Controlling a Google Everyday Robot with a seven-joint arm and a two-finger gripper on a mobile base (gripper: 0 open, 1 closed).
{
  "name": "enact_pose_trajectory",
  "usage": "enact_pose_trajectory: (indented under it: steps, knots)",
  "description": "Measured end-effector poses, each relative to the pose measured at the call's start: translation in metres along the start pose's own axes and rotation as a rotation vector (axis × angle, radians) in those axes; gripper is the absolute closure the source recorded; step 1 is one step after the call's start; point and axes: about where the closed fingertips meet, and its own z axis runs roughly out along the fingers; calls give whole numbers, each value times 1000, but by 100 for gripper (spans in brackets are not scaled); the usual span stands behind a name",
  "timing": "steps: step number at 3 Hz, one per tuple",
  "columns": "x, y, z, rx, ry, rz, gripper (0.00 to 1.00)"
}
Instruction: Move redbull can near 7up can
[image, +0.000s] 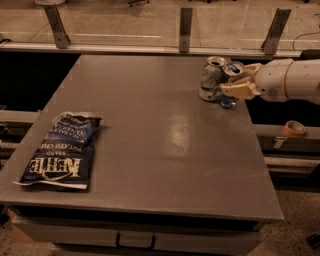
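Gripper (235, 81) beside redbull can (231, 70), 7up can (210, 80), table edge (257, 145)

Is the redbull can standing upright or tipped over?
Upright: the redbull can stands on its base on the table, silver top up, beside the 7up can, gripper at its side.
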Motion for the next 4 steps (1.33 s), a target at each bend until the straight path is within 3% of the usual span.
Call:
enact_pose_trajectory:
  steps: [1,2,4]
  knots:
    - [1,-3,5,-11,-4,-2,12]
    - [-6,-7,6,-21,-14,-14,0]
    - [-28,-22,-16,9,0,-58,0]
